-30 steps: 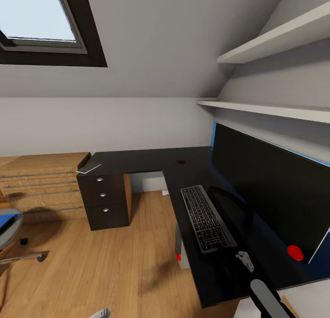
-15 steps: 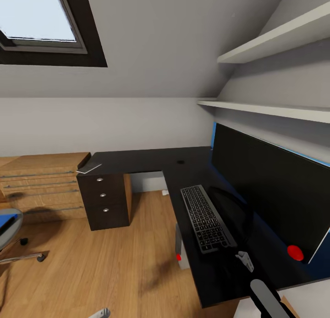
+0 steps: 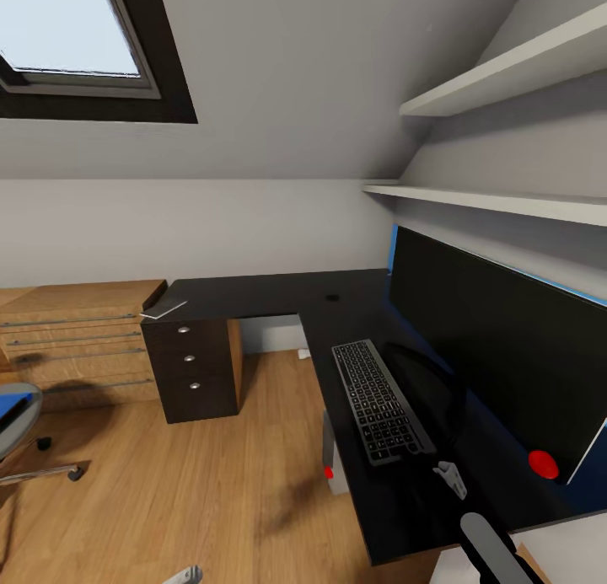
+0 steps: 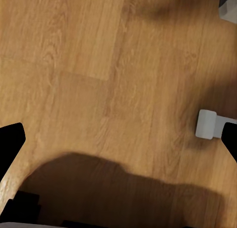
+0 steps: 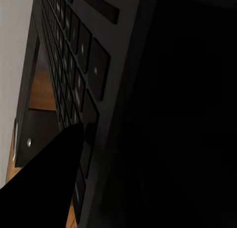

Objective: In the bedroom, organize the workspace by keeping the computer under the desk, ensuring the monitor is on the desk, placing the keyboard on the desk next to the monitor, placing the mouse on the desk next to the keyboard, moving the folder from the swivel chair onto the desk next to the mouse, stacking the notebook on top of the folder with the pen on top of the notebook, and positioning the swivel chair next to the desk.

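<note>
Item: keyboard (image 3: 381,401). Flat, black, pale key markings; lies on the desk (image 3: 278,296) just in front of the monitor (image 3: 497,356). I judge it light, rigid and low, with slick edges; best taken by pinching across a long edge, or slid flat along the top.

Item: my right gripper (image 3: 451,480). Low over the desktop at the keyboard's near end; in my right wrist view one dark finger (image 5: 39,188) lies close beside the key rows (image 5: 74,65). Whether the fingers are apart or together, I cannot tell.

Item: my left gripper. Points at the wooden floor (image 4: 98,65), fingers wide apart, holding nothing.

Item: folder (image 3: 8,409). Blue sliver on the swivel chair (image 3: 21,436), well apart from the desk. Thin, likely floppy; take by an overhanging edge.

Surroundings: thin pale sheet (image 3: 163,309) on the desk's far corner; black drawer pedestal (image 3: 192,367); wooden drawer cabinet (image 3: 80,335); red object (image 3: 543,463) by the monitor's lower corner; white box with a red dot (image 3: 332,453) under the desk. The monitor crowds the keyboard's far side.
</note>
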`<state>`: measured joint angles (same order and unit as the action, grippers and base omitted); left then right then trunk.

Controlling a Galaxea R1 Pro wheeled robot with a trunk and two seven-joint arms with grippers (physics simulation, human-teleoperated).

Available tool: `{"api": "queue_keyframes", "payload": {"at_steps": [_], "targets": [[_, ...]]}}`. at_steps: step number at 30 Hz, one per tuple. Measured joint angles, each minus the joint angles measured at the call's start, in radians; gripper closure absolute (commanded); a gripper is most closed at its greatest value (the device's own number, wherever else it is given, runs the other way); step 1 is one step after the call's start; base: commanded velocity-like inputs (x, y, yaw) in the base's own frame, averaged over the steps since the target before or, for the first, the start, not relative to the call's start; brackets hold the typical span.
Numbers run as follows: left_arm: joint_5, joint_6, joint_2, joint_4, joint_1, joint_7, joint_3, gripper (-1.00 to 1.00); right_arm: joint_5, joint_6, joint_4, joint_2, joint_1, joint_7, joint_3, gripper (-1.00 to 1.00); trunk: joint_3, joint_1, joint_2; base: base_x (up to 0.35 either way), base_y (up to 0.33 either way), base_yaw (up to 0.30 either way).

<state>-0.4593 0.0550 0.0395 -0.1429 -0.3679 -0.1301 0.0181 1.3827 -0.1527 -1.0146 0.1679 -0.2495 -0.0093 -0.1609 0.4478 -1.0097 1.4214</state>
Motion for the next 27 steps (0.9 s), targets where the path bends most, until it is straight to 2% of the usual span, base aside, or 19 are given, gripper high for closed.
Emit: {"api": "queue_keyframes", "payload": {"at_steps": [3,9,27], "targets": [[0.0,0.0,0.0,0.0,0.0,0.0,0.0,-1.0,0.0,0.0,0.0,0.0,0.0,0.0,0.0,1.0,0.0,0.0,0.0,0.0,0.0,0.0],[0.0,0.0,0.0,0.0,0.0,-0.001,0.0,-1.0,-0.001,0.0,0.0,0.0,0.0,0.0,0.0,1.0,0.019,-0.023,0.042,0.0,0.0,0.0],[0.0,0.001,0.0,0.0,0.0,-0.001,0.001,-1.0,-0.001,-0.001,0.0,0.001,0.0,0.0,0.0,1.0,0.019,-0.023,0.042,0.0,0.0,0.0]]}}
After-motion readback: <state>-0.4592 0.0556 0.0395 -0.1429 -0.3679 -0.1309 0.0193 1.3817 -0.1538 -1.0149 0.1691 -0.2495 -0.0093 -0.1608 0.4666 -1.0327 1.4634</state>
